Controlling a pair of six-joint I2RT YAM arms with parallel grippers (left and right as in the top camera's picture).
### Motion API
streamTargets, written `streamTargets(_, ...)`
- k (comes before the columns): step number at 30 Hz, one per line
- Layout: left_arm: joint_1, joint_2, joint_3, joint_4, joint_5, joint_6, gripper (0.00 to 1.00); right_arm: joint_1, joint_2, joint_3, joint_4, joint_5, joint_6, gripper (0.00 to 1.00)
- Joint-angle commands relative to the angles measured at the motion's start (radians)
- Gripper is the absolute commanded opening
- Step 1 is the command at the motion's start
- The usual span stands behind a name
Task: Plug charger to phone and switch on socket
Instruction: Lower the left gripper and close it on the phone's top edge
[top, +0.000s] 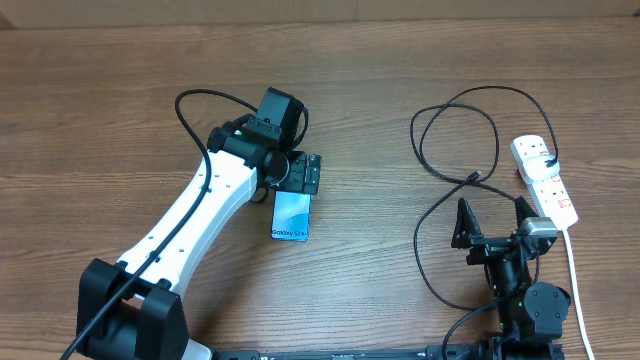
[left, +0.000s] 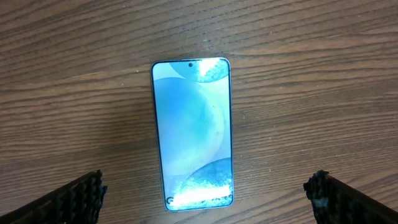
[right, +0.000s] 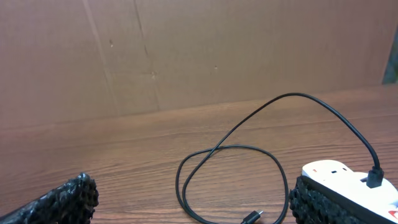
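In the overhead view the phone (top: 291, 217) lies flat on the bench (top: 100, 80), screen up. Its far end is hidden under the left claw (top: 298, 175), which hangs above it. On the uncovered end, small black lettering reads "Galaxy S24". From the left wrist the whole phone (left: 191, 134) shows, with a punch-hole lens at the top. There the same lettering is washed out by glare and cannot be read. The left claw (left: 204, 180) is spread wide. Only the tips of its fingers (left: 78, 198) enter at the bottom corners, one on each side of the phone and not touching it. Well away on the other side, the charger (top: 414, 130) lies in loose loops, and its small connector tip (top: 474, 178) rests free on the wood. Its other end sits in the socket (top: 545, 180), a white strip near the bench edge with red switches. Their positions are too small to judge, and any marking on the strip is illegible. A further black line curves down beside the right arm, and whether it belongs to the charger cannot be told. The right claw (top: 493, 220) stands apart, holding nothing, close to the socket. In its own view the fingers (right: 65, 200) are cropped. The socket (right: 336, 169) is half hidden behind one of them and cut off by the frame. The charger (right: 297, 94) arcs above it, and the connector tip (right: 252, 216) almost slips off the bottom edge.
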Motion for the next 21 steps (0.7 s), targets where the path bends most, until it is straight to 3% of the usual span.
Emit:
streamTargets(1, -0.008, 0.008, 0.024, -0.007, -0.021, -0.011, 1.00, -0.001, -0.009, -0.011, 0.005, 0.006, -0.001, 1.00)
streamTargets(21, -0.021, 0.116, 0.025, -0.014, -0.069, -0.005, 1.00, -0.001, -0.009, -0.011, 0.005, 0.006, -0.001, 1.00)
